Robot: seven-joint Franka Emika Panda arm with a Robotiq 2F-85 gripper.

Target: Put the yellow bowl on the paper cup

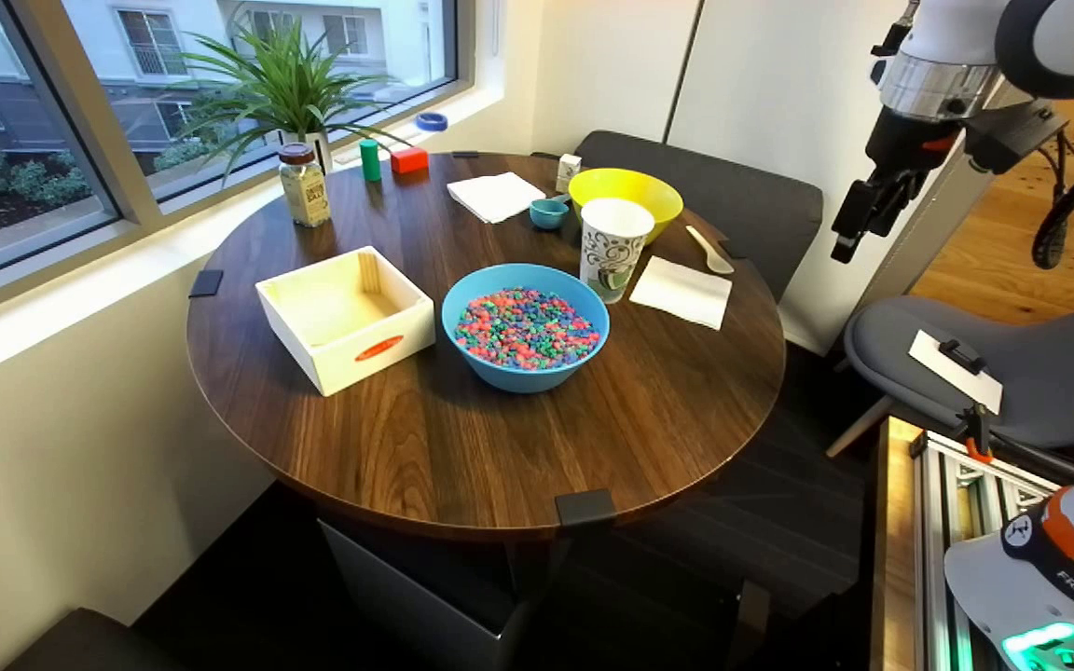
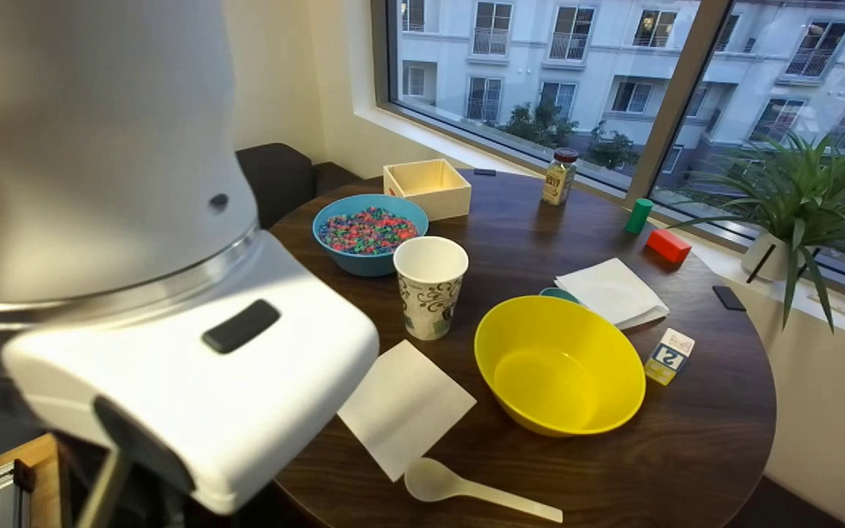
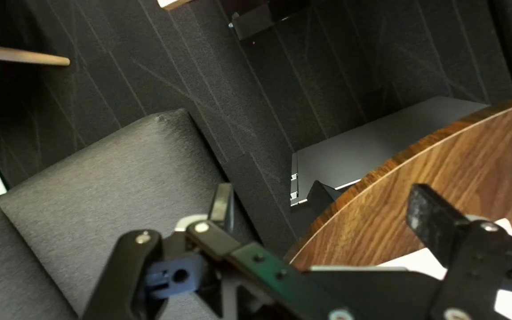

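While the paper cup (image 2: 430, 297) stands upright with nothing on its rim, placement is not yet done.
Near the paper cup but apart from it: yellow bowl (image 2: 558, 374), upright on the table (image 2: 708, 440). Well apart from the paper cup: gripper (image 3: 321, 204), jaws spread, holding nothing. Judged left: approach, grasp, lift, set down; no step looks done.
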